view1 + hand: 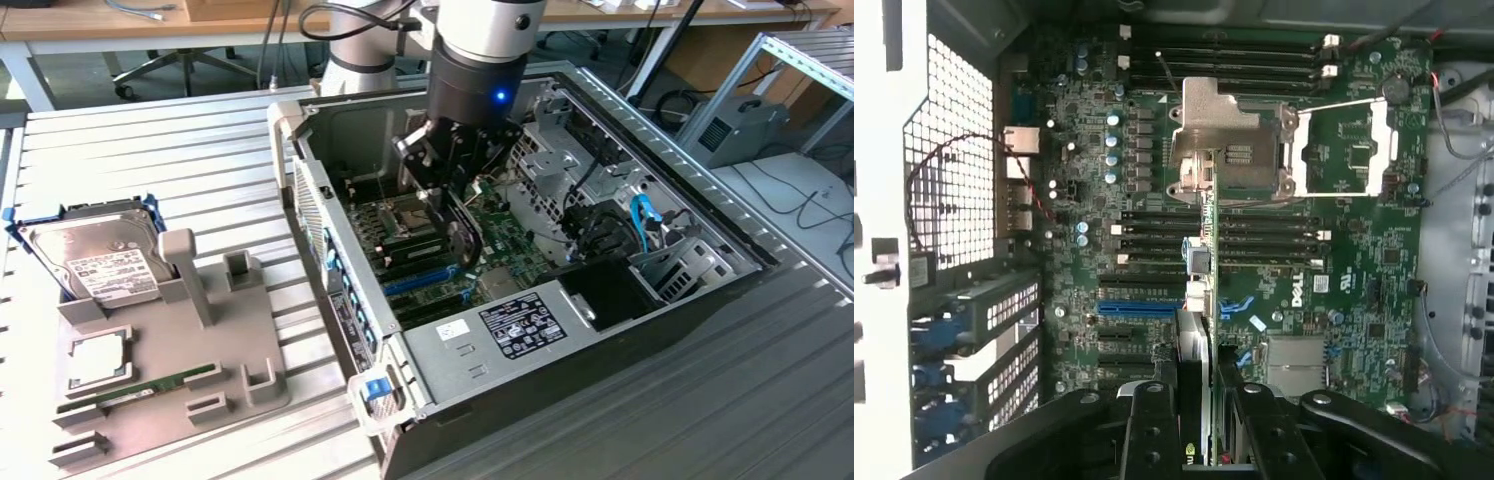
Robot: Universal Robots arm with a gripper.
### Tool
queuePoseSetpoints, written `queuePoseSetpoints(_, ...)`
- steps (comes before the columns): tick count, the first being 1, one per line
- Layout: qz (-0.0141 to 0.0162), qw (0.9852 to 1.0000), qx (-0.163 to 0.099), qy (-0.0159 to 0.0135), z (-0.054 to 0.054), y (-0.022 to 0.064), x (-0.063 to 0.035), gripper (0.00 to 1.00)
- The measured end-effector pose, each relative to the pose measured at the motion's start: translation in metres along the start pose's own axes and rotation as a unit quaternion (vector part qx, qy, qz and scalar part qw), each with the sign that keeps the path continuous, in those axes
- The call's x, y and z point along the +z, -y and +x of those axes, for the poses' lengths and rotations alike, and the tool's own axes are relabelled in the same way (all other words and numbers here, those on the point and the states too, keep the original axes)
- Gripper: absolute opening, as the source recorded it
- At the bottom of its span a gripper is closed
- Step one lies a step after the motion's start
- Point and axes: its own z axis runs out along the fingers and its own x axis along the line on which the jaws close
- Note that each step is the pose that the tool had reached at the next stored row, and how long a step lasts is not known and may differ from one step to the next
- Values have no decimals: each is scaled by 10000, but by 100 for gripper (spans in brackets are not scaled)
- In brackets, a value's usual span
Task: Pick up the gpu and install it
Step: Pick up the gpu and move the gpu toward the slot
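Observation:
My gripper (451,185) hangs inside the open computer case (300,150) and is shut on the gpu (465,242), a green card with a silver metal bracket, held on edge. The card sticks out sideways from my fingers above the green motherboard (507,250), its bracket end over the processor socket. In the wrist view the gpu (1200,280) runs edge-on from between my gripper (1197,392) fingers across the motherboard (1354,260), beside the blue slot (1139,308). The card is not in the slot yet.
A grey fixture (160,350) on the slatted table at the exterior view's left holds a silver hard drive (100,260) and a green memory stick (147,385). Case walls, a drive cage (587,170) and the processor socket (1239,140) hem in the card.

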Motion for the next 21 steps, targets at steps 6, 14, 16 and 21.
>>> queuePoseSetpoints(6,-11,9992,-389,1,-35,2,6,26)
queuePoseSetpoints(14,-23,9965,-841,2,-105,5,17,26)
queuePoseSetpoints(16,-26,9956,-937,3,-127,6,21,26)
queuePoseSetpoints(21,-32,9935,-1140,4,-218,11,33,26)
